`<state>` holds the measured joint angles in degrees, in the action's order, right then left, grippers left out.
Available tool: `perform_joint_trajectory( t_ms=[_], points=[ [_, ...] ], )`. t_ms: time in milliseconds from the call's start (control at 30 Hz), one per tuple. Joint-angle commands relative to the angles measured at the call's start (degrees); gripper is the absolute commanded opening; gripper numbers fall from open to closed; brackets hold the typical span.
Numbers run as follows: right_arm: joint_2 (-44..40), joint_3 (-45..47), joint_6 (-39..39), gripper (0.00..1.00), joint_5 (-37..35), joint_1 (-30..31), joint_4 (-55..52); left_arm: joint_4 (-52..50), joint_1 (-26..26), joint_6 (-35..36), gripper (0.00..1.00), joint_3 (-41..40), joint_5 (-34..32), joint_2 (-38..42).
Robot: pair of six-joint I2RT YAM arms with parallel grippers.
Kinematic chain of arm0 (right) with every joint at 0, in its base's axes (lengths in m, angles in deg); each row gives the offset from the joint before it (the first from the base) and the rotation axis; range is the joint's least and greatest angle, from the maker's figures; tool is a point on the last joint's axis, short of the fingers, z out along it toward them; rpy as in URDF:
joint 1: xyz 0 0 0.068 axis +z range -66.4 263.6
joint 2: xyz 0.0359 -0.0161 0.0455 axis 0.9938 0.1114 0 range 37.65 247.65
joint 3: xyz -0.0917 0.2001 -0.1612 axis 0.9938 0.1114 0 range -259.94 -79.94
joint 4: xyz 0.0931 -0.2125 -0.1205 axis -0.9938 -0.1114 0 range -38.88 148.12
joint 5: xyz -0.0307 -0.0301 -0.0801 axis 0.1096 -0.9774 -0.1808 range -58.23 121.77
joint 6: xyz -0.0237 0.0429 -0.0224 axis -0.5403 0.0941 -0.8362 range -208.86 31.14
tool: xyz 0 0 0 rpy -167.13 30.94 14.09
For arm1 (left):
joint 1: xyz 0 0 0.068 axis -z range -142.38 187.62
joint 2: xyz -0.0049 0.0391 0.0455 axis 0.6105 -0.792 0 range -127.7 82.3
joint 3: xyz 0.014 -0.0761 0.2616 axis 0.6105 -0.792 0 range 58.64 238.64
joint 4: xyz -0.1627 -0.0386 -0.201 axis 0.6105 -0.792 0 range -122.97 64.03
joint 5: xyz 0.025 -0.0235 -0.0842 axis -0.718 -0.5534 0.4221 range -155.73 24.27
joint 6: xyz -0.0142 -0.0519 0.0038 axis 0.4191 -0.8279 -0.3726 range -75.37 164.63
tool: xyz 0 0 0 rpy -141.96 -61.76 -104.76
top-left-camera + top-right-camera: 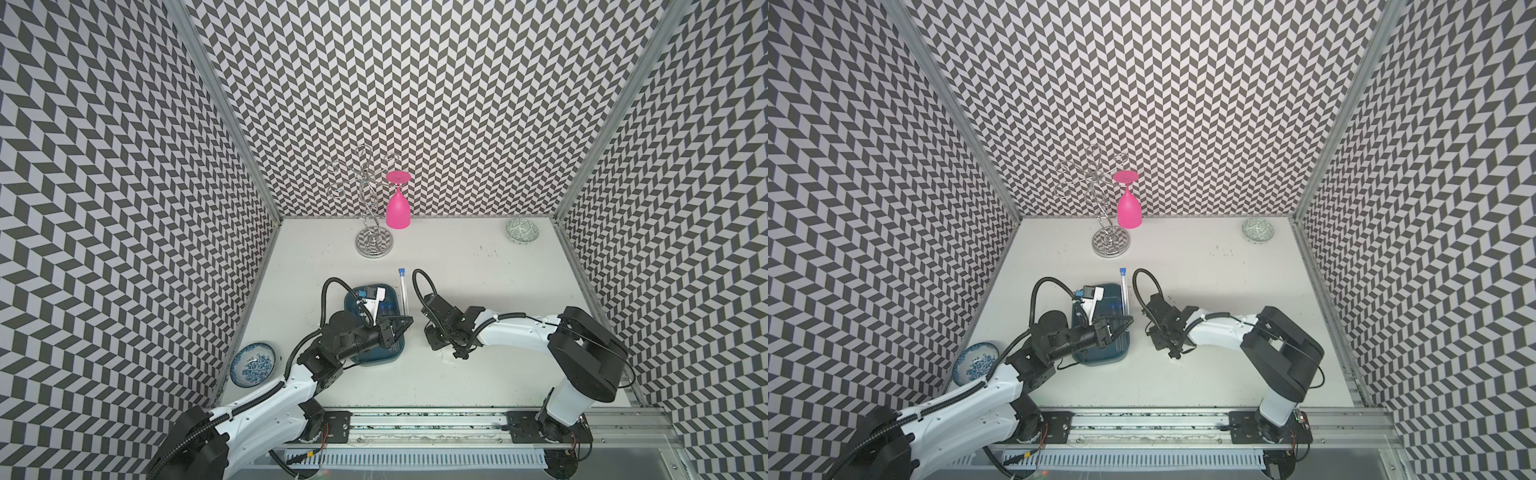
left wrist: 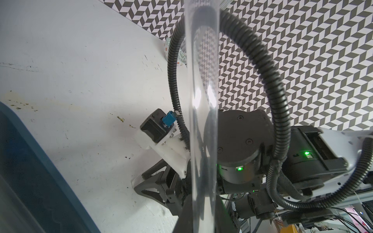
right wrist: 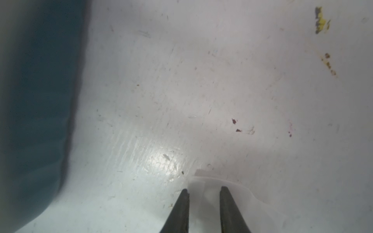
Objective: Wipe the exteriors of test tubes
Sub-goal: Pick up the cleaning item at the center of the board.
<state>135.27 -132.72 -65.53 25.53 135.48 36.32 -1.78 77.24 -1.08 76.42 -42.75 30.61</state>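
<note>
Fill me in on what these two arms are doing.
The left gripper is shut on a clear test tube, holding it near its round end, with the blue cap at the other end. The right gripper is open over a white tissue on the table, beside the teal tray. Tissue and tube are not touching. Other capped tubes lie in the tray.

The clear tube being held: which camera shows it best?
Both top views: the held test tube shows whole, from blue cap to the left gripper. The left wrist view shows a blurry stretch; the right wrist view shows none.
</note>
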Motion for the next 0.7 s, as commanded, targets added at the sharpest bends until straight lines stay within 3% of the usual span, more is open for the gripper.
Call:
perform_joint_trajectory(
  t_ms=[0, 167, 300, 667],
  points=[
    [2.9, -0.1, -0.7, 0.24, -1.5, 0.5, -0.7, 0.4, -0.3, 0.6, 0.17, -0.4, -0.3, 0.1],
    [4.9, 0.1, 0.2, 0.11, -5.3, 1.0, -0.8, 0.4, -0.3, 0.6, 0.17, -0.5, -0.5, 0.1],
    [5.1, 0.7, 0.3, 0.0, -4.1, 1.0, 0.5, 0.4, -0.4, 0.6, 0.17, -0.6, -0.4, 0.1],
    [-3.1, 0.0, 1.8, 0.0, 2.0, -0.8, 2.9, 0.3, -0.4, 0.7, 0.17, -0.5, -0.7, 0.1]
  ],
)
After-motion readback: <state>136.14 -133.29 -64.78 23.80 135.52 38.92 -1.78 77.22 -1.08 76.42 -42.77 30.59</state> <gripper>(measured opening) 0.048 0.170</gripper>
